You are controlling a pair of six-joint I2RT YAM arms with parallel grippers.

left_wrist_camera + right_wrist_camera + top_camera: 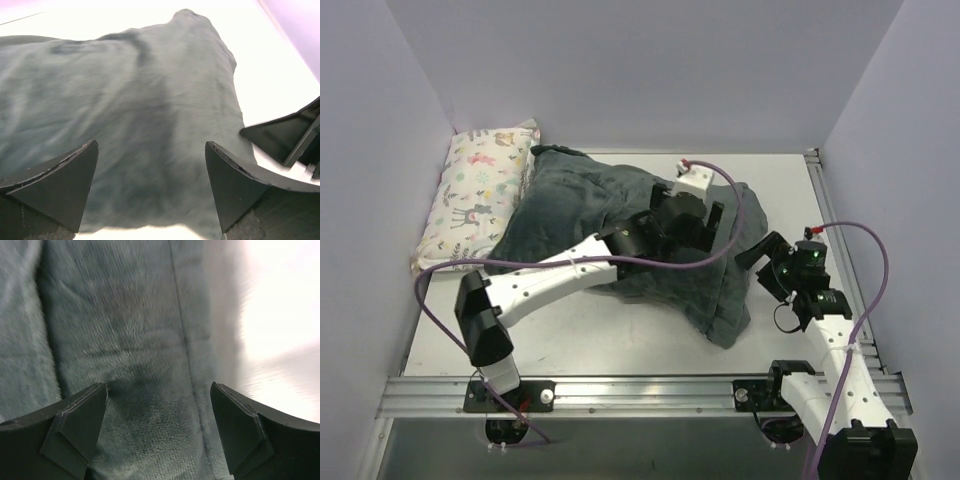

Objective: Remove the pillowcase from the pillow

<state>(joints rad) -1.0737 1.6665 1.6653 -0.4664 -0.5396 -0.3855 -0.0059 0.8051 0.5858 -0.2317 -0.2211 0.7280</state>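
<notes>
L fingers [55,180], R fingers [75,425] spread — facing pillowcase [570,200].

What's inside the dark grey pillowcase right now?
Only the plush grey-teal outside of the pillowcase shows, bulged and rumpled. Nothing white peeks out at any visible edge, so whatever fills it is hidden by the fabric.

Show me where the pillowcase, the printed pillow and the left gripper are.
pillowcase [565,205]: top view, plush grey upper side.
printed pillow [480,195]: top view, its middle.
left gripper [151,144]: left wrist view, between fingertips.
</notes>
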